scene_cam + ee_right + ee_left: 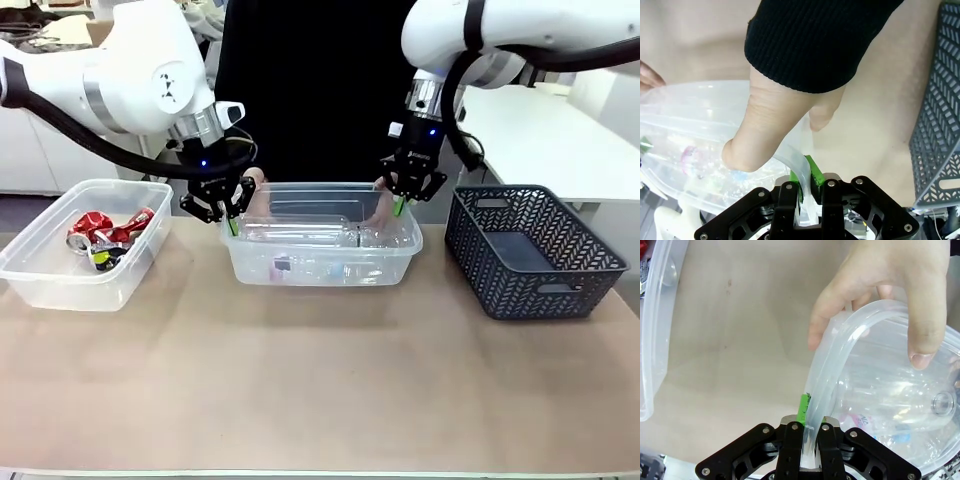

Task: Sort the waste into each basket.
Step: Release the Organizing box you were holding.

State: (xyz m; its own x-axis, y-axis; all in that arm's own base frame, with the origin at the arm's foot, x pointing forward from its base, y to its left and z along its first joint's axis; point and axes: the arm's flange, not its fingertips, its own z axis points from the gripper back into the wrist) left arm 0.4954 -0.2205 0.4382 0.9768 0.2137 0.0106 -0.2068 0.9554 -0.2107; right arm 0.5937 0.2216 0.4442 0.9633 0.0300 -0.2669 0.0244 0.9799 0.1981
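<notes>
Centre of the brown table (320, 400): a clear, colourless rectangular plastic tub with rounded corners and a rolled rim (320, 262), loaded with clear plastic bottles (330, 240). Left gripper (228, 213) clamped on the rim at the tub's left end, green pads (803, 409) pinching the thin wall, jaws nearly together. Right gripper (403, 198) clamped likewise on the right end of the rim. Person's hands (885, 295) also on the tub, thumbs hooked over the rim beside each gripper, black sleeve (815, 40) just above the right one. To the left, a second alike clear tub (60, 270) holding crushed red-and-silver drink cans (105, 232); to the right, a dark blue-grey lattice-sided plastic basket (535, 285), apparently empty. Probably light, but thin-walled and flexible: rim likely to bow or slip from narrow pads if lifted unevenly. Best held as now, at both short ends on the rolled rim, raised level and together. Bottles smooth, hollow, easily rolling inside.
</notes>
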